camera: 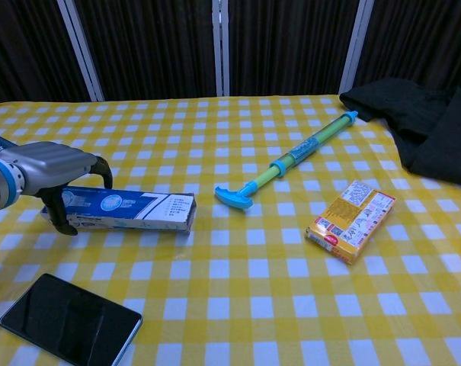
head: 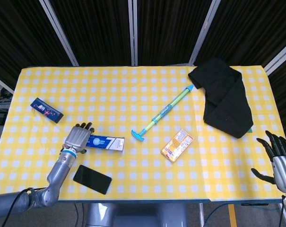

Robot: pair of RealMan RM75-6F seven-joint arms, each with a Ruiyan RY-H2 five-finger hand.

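Fingers [camera: 100, 169] straddle the toothpaste box [camera: 135, 210]; only head view shows right hand [head: 281, 161].

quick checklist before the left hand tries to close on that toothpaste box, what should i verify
1. Left hand over the near end of the toothpaste box: ok, fingers arch over it, thumb on the near side.
2. Firm hold on the box: cannot tell, the hand hides where its fingers meet the box.
3. Box flat on the table: ok.
4. Room around the box: ok, the phone lies apart on the near side, the water squirter apart to the right.
5. Small dark blue box: ok, apart from the hand on the far side.
6. Right hand: ok, fingers spread, holding nothing, over the right table edge.
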